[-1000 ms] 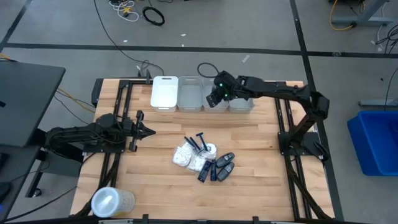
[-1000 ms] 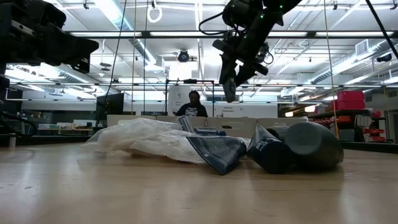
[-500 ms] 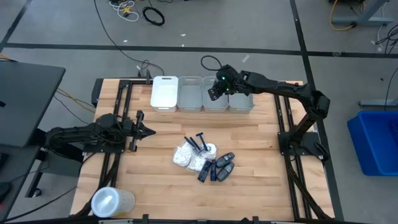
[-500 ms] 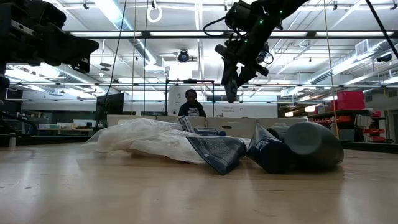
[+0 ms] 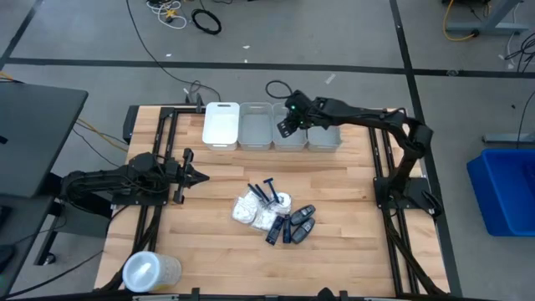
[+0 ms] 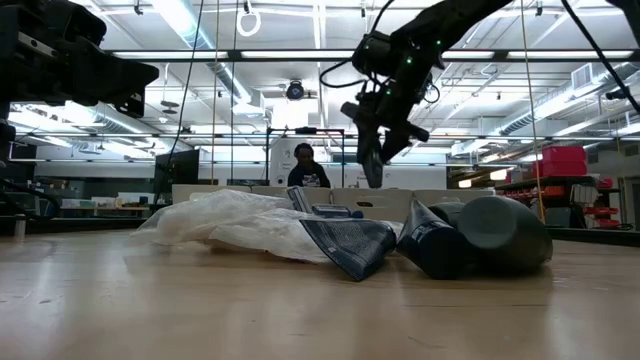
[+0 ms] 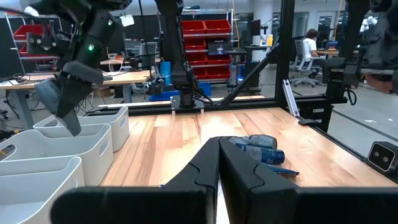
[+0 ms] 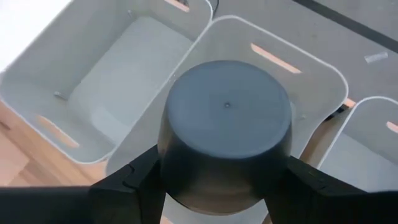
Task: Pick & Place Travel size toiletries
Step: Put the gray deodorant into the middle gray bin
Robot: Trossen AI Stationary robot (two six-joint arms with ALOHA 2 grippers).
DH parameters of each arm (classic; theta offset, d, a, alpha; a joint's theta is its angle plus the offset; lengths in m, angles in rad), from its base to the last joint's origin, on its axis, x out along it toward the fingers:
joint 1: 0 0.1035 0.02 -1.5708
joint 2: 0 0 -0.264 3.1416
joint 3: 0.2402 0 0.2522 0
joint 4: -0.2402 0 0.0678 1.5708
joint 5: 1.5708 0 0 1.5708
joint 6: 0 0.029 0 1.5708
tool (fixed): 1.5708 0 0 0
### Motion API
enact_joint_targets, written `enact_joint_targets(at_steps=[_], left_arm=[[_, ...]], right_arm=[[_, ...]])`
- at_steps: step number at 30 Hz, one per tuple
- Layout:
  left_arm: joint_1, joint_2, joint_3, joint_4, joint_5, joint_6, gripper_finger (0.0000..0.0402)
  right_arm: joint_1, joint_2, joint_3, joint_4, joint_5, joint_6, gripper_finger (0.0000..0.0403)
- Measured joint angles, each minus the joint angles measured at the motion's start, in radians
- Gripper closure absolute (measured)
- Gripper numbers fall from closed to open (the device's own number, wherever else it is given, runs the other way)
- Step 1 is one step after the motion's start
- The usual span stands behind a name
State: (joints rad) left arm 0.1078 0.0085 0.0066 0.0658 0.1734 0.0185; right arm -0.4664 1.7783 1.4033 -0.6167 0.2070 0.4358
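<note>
My right gripper [image 5: 287, 126] hangs over the row of bins at the table's far edge, shut on a small dark oblong container [image 8: 227, 124]. In the low view this container [image 6: 372, 168] hangs well above the table. The other travel size toiletries lie in a heap mid-table: dark blue razors [image 5: 266, 191], white crinkly packets [image 5: 251, 211] and dark containers [image 5: 297, 226]. My left gripper [image 5: 197, 176] waits shut and level at the table's left side, touching nothing. My right gripper pinches the dark container by its two opposite sides [image 8: 166, 163] between its two fingers [image 8: 134, 182]. The fingers slant down from above. The container is lifted clear, its round flat end [image 8: 227, 106] facing up toward the wrist camera, a clear bin [image 8: 273, 50] below.
Along the far edge stand a white lidded bin [image 5: 221, 124] and three clear open bins [image 5: 256, 127]. A large clear round tub [image 5: 150, 272] sits at the near left corner. Bare wood lies between the heap and the bins. A person [image 6: 304, 170] sits beyond the table.
My right gripper has sunk toward the bins with the dark container still between its fingers; the arm has stretched a little farther out. The heap has not moved.
</note>
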Motion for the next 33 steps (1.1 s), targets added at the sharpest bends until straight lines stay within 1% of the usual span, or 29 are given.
enact_joint_targets(at_steps=[3, 5, 11, 14, 21, 27, 33], left_arm=[[0.000, 0.000, 0.000, 0.000, 0.000, 0.000, 0.0385], [0.000, 0.000, 0.000, 0.000, 0.000, 0.000, 0.0386], [0.000, 0.000, 0.000, 0.000, 0.000, 0.000, 0.0386], [0.000, 0.000, 0.000, 0.000, 0.000, 0.000, 0.0385], [0.000, 0.000, 0.000, 0.000, 0.000, 0.000, 0.0386], [0.000, 0.000, 0.000, 0.000, 0.000, 0.000, 0.0386], [0.000, 0.000, 0.000, 0.000, 0.000, 0.000, 0.0386]], right_arm=[[0.000, 0.018, 0.000, -0.001, 0.000, 0.000, 0.0165], [0.000, 0.029, 0.000, -0.003, -0.001, 0.000, 0.0160], [-0.003, 0.061, 0.000, -0.008, -0.008, 0.000, 0.0182], [-0.004, 0.074, 0.000, -0.011, -0.009, 0.000, 0.0185], [-0.004, 0.077, 0.000, -0.015, -0.010, 0.024, 0.0151], [-0.005, 0.077, 0.000, -0.027, -0.068, 0.036, 0.0152], [-0.005, 0.077, 0.000, -0.030, -0.072, 0.038, 0.0142]])
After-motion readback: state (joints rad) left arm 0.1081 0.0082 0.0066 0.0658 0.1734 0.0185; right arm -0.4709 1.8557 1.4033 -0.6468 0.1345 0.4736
